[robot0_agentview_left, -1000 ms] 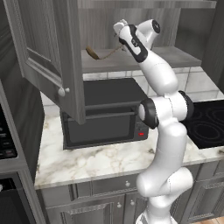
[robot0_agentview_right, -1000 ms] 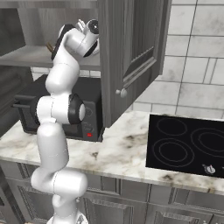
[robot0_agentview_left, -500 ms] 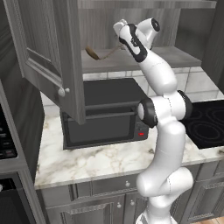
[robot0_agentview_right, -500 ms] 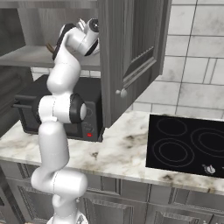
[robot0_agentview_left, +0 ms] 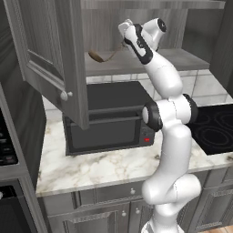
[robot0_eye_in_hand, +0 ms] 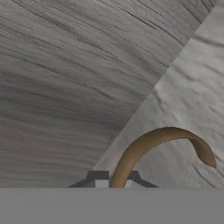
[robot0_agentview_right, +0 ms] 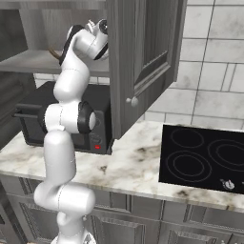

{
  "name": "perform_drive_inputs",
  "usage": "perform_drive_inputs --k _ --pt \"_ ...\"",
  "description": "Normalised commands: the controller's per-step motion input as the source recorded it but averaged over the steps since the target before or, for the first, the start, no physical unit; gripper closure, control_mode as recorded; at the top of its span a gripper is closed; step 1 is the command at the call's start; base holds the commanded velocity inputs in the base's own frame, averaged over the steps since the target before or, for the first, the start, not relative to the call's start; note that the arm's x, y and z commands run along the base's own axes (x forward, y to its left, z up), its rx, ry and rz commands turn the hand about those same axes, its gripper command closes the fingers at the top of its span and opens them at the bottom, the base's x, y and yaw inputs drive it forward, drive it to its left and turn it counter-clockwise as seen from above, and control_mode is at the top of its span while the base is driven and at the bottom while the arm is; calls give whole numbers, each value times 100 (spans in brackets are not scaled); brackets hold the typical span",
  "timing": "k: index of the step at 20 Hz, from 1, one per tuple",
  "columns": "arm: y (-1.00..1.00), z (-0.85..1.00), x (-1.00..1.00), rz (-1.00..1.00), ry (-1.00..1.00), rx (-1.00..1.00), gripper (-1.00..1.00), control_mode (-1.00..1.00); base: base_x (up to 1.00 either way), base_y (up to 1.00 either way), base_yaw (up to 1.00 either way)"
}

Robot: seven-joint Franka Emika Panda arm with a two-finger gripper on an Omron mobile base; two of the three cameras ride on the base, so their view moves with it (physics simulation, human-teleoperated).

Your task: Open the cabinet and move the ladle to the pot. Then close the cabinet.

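White arm (robot0_agentview_left: 168,136) upstretched, jaws closed on ladle handle (robot0_eye_in_hand: 148,151).

The left base view looks forward and down from behind the arm (robot0_agentview_left: 166,118), which rises from the lower right of the frame, taking in the open cabinet (robot0_agentview_left: 54,54) at upper left, the microwave (robot0_agentview_left: 107,118) at centre and the marble table (robot0_agentview_left: 100,166) below; the right base view looks at the same stretch from the other side, the arm (robot0_agentview_right: 66,124) rising at lower left, the cabinet (robot0_agentview_right: 143,57) door at upper centre and the microwave (robot0_agentview_right: 62,114) and table (robot0_agentview_right: 133,167) shared between both. The hand view sits very near the cabinet's shelf, looking along the tool (robot0_eye_in_hand: 114,180) at the bottom edge, with the ladle (robot0_eye_in_hand: 162,142) curving across the lower right.
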Motion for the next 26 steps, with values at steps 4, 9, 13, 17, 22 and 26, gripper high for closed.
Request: perform_drive_inputs --k 4,9,13,17,22,26 --pt "0 -66 13 0 -8 6 100 -100 0 0 0" --pt "0 -53 0 0 -11 5 100 -100 0 0 0" --pt "2 -18 -13 -5 -1 0 100 -100 0 0 0" --pt "16 -4 -13 -16 4 0 100 -100 0 0 0" --pt "13 0 -21 -23 5 0 100 -100 0 0 0" --pt "6 0 -24 -21 0 0 100 -100 0 0 0"
